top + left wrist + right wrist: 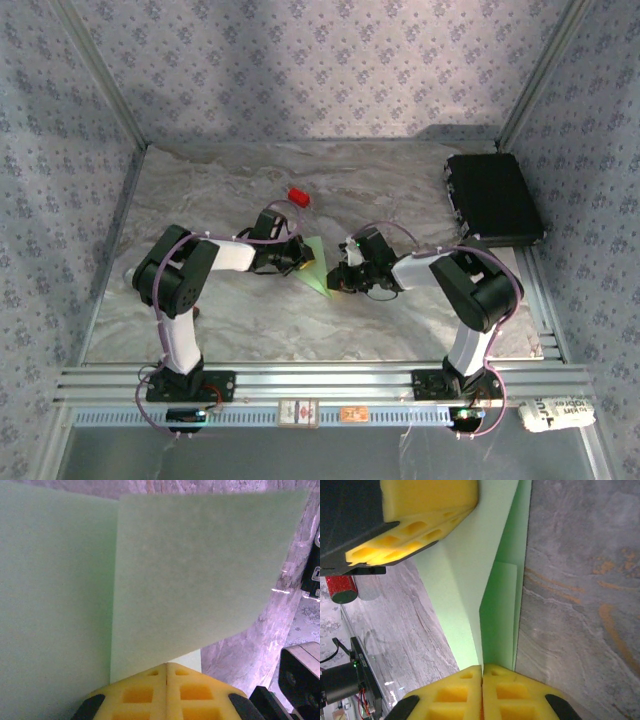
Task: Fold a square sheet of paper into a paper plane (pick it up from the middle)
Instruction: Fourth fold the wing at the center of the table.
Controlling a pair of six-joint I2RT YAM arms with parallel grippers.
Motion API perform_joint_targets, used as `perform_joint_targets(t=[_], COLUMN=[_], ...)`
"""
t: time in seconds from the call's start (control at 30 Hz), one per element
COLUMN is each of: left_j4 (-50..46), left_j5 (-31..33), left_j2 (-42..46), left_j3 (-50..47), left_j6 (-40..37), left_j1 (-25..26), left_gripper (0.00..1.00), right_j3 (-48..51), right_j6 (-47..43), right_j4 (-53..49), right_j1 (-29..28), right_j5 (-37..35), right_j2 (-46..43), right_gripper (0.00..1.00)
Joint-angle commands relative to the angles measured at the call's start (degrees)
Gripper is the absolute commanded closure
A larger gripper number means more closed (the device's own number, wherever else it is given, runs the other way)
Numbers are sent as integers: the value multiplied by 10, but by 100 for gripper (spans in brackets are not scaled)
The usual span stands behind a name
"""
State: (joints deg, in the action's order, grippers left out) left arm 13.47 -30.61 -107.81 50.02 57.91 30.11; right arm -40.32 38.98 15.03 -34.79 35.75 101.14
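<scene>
The left pincer (166, 666) is clamping shut on the square sheet of paper (200, 565), and the right pincer (482, 670) is pinching its opposite side. The creased sheet is stretching between both arms over the counter (580, 605), its long axis running away from the bases.

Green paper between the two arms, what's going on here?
Both arms are working a fold on the pale-green sheet of paper near the middle of the table. The left end effector is shut on one side of it and the right end effector is shut on the opposite side, so the sheet is held between them. It shows overlapping folded layers but doesn't look like a finished dart. The small red block sits apart, behind them.
</scene>
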Motion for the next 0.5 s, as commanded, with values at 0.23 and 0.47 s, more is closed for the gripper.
perform_joint_targets(t=[0.23,0.47], left_j4=[-30,-29], left_j5=[11,10], left_j2=[-20,-21], left_j3=[-7,-8], left_j6=[-10,-9], left_j1=[-4,-3], left_gripper=[95,95], right_j3=[31,40], right_j6=[-12,-6], right_j4=[-82,-73], right_j1=[-2,-2], right_j5=[15,13], right_j2=[-23,-17], right_gripper=[92,93])
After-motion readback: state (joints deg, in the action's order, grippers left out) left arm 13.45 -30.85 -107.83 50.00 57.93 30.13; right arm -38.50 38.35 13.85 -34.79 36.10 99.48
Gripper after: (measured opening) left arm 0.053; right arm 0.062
